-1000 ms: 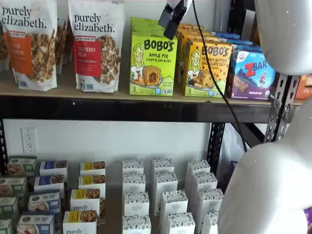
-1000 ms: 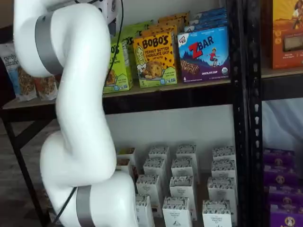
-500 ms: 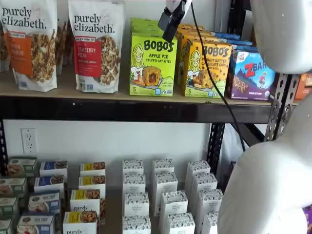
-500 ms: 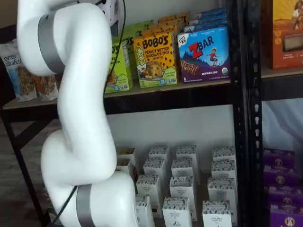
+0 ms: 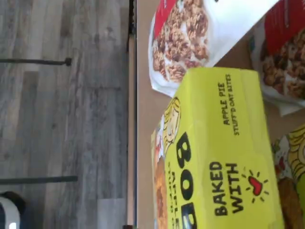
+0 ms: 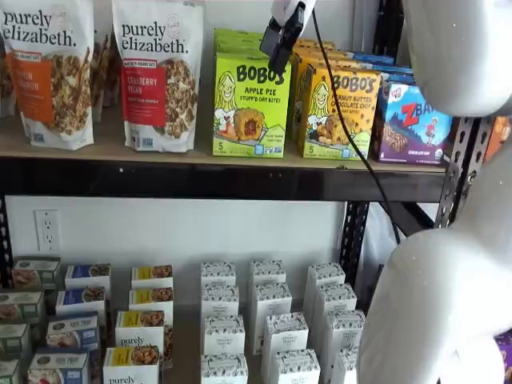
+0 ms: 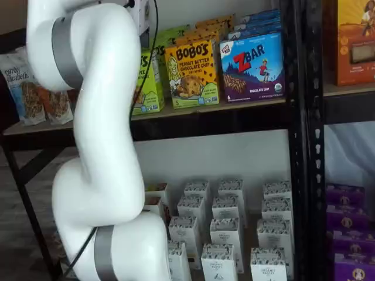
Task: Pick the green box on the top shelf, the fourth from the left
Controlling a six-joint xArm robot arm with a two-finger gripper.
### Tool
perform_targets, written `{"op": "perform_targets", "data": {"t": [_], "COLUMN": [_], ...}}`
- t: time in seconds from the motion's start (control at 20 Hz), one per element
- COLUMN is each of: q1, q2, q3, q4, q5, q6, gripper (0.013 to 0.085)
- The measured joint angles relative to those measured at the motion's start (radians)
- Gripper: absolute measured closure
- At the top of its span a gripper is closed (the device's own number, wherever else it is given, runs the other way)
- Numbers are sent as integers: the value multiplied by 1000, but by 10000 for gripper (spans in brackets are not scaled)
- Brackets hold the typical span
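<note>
The green box [image 6: 250, 104] is a lime-green Bobo's Apple Pie carton standing upright on the top shelf [image 6: 200, 181], a tan board with a black front rail. My gripper [image 6: 282, 42] hangs from the view's top edge just above the box's top right corner. Its black fingers show as one dark shape with no clear gap and nothing held. The wrist view shows the box's top and front close up [image 5: 217, 152]. In a shelf view the box [image 7: 151, 82] is partly hidden behind my white arm [image 7: 99, 146].
Two Purely Elizabeth granola bags [image 6: 160, 72] stand left of the green box. A yellow-orange Bobo's box [image 6: 340, 112] stands just to its right, then a blue ZBar box [image 6: 412, 124]. Small white cartons [image 6: 268, 320] fill the lower level. A black upright [image 7: 304, 140] stands at the right.
The gripper has shifted slightly, staying over the green box's top right corner. The arm's white links have moved a little across both shelf views. The boxes have not moved.
</note>
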Motion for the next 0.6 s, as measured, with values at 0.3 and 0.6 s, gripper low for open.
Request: {"op": "perform_targets", "data": {"t": [0.3, 0.6], "q1": [0, 8], "q2": [18, 36], "q3": [-7, -13], "q4": [-15, -31], "q5": [10, 13], "q6": [-6, -4], "gripper": [130, 130]}}
